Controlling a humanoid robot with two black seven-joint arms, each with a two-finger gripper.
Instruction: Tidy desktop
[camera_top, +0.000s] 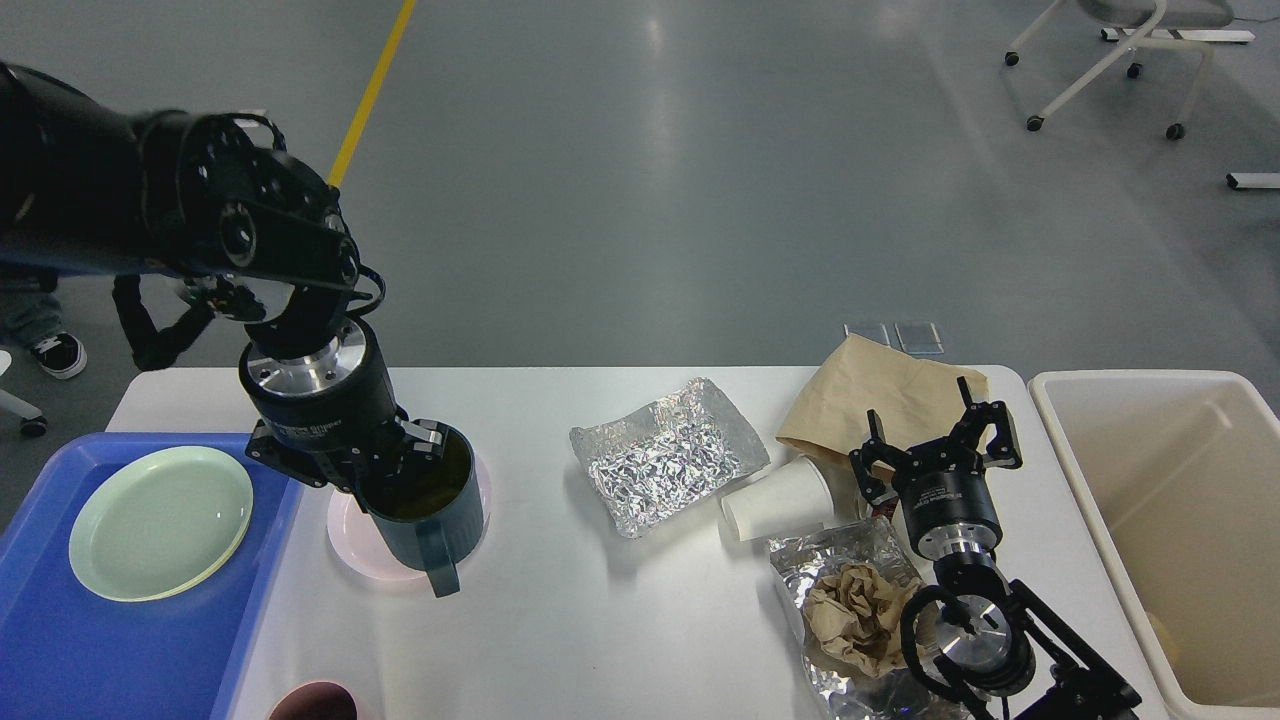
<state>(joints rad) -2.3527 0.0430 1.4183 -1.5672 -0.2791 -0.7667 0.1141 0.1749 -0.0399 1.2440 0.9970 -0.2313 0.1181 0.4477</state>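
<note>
On the white desktop, my left gripper is shut on the rim of a dark teal mug. It holds the mug upright over a pink plate, handle toward me. My right gripper stands open on the right, fingers spread above the edge of a brown paper bag. Just left of it, a white paper cup lies on its side. An empty foil tray sits mid-table. A crumpled brown paper ball rests on a second foil sheet beside my right arm.
A blue tray at the left holds a pale green plate. A cream plastic bin stands past the table's right end. A dark red round object peeks in at the bottom edge.
</note>
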